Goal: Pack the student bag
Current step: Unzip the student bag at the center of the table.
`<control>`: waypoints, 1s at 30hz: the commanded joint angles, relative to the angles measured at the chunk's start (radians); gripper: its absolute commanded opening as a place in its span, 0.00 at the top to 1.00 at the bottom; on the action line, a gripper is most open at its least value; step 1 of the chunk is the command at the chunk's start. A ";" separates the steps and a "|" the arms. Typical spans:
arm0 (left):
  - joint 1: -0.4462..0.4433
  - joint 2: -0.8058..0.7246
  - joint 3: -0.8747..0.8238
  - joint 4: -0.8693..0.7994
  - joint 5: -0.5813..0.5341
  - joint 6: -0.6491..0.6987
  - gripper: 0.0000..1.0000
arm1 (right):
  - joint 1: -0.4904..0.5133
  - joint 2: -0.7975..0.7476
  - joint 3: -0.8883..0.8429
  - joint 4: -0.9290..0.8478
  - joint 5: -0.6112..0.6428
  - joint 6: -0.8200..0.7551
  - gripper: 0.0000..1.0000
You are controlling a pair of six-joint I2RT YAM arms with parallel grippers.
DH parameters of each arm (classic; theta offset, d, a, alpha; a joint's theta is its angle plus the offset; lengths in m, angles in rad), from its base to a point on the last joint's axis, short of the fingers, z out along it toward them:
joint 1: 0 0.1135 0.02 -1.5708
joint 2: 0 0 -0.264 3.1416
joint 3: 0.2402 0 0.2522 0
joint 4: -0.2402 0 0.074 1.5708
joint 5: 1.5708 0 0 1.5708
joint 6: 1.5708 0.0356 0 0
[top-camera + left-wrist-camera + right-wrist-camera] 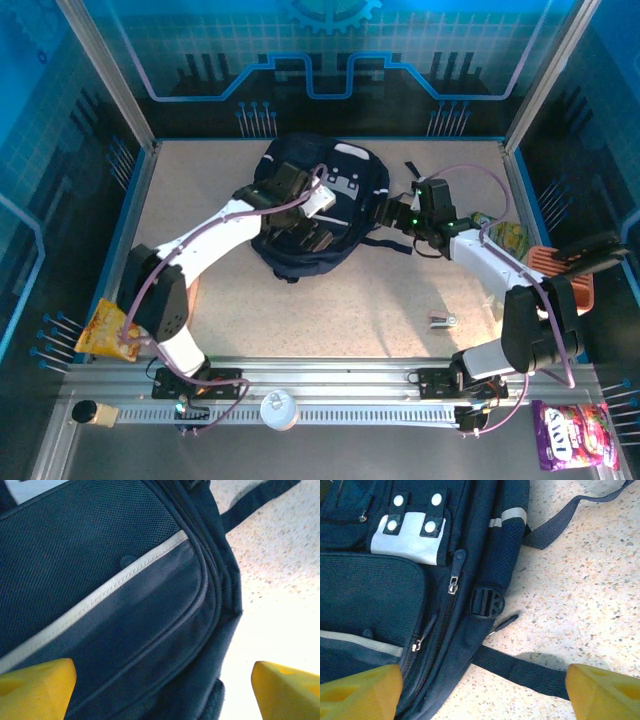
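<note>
Hovering over the student bag [310,215], flat on the desk [400,290] toward the middle of its far edge, with left tool [162,687] and right tool [482,690] both spread wide, clamped on nothing. Seemingly at the opening step; next, likely pinching a zipper pull [452,585] while bracing fabric.

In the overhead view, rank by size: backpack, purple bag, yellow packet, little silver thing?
1. Dark navy fabric backpack
2. Glossy purple snack bag and crinkly yellow snack packet: near alike, purple slightly bigger.
3. Small silvery object on the table.
</note>
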 commanded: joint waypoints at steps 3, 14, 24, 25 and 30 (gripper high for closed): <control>0.002 0.123 0.089 -0.113 -0.036 0.242 0.11 | -0.016 -0.038 -0.007 -0.029 0.040 0.006 0.05; 0.002 0.208 0.107 0.020 -0.123 0.343 0.19 | -0.028 -0.050 -0.015 -0.013 0.011 0.009 0.02; 0.002 0.244 0.121 0.034 -0.167 0.379 0.49 | -0.041 -0.038 -0.013 0.022 -0.040 0.015 0.03; 0.002 0.232 0.114 0.042 -0.153 0.373 0.53 | -0.042 -0.030 -0.012 0.032 -0.058 0.015 0.03; 0.007 0.147 0.056 0.110 -0.084 0.339 0.74 | -0.042 0.051 0.016 0.117 -0.193 0.021 0.09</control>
